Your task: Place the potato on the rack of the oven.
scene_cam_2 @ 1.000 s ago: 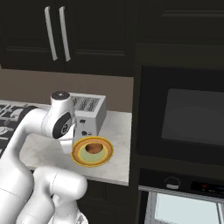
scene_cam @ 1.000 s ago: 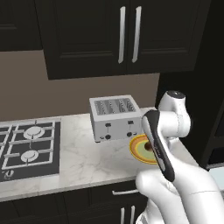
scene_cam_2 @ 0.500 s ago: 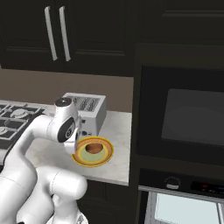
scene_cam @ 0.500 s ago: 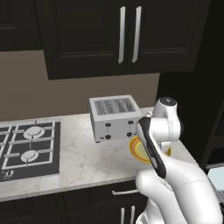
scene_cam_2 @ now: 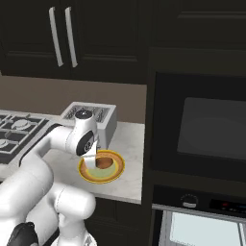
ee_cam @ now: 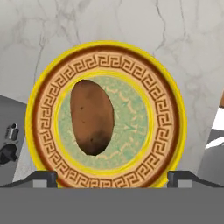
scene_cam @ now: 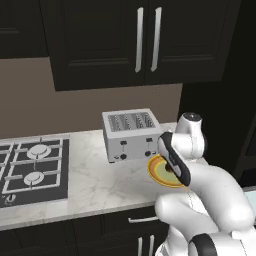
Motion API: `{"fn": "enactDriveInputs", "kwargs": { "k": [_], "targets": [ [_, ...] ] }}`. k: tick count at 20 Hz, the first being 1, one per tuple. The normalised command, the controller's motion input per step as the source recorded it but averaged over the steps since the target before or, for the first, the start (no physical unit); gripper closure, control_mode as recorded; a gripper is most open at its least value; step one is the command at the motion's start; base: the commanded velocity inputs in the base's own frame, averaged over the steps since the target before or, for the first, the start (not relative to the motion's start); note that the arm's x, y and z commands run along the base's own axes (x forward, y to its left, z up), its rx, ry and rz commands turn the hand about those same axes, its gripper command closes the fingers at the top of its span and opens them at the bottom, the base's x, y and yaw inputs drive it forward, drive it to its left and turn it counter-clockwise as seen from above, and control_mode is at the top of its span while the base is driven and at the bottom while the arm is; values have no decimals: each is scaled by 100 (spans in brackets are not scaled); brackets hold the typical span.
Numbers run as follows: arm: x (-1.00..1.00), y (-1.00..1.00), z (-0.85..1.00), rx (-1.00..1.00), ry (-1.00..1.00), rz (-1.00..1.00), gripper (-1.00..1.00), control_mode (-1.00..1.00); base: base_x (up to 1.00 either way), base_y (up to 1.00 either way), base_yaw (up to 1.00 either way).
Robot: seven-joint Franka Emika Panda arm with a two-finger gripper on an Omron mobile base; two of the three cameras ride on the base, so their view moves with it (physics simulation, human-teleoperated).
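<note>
Potato (ee_cam: 92, 117) on plate (ee_cam: 41, 131), lying left of centre in the green well, long axis running up the hand view. Untouched, not yet grasped. Plate on marble counter (scene_cam: 90, 185), just beside toaster (scene_cam: 131, 135), near the counter's end by the oven column.

Change over the last second: arm swung in and dropped over the plate. Wrist stood higher and further right in the left base view a second back; now hunched low with the hand directly above the plate. Base views unchanged, so arm motion only, no driving.

Fingers (ee_cam: 43, 178) spread wide, tips at the bottom corners of the hand view, nothing between them. Gripper (ee_cam: 112, 179) aimed down at the plate, roughly centred on it, so potato sits a bit left of the finger midline.

Meaning for the task: pre-grasp approach, early stage. Probably needs a small sideways correction, then descent and closing across the potato's short axis.

Oven (scene_cam_2: 206, 129) in the tall dark column right of the counter, glass door above; pale opening at the bottom right of the right base view, rack not discernible. Transfer there entirely pending.

Risk: smooth oval shape, likely to roll or squirt out if pinched off-centre.
</note>
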Motion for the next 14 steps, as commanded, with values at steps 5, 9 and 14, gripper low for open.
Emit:
{"fn": "enactDriveInputs", "kwargs": {
  "k": [5,9,14],
  "targets": [
    [1,1,-4,0,7,15,-100,-100,0,0,0],
    [2,1,-13,0,1,0,-100,-100,0,0,0],
    [18,-2,-36,0,0,0,-100,-100,0,0,0]
  ]
}}
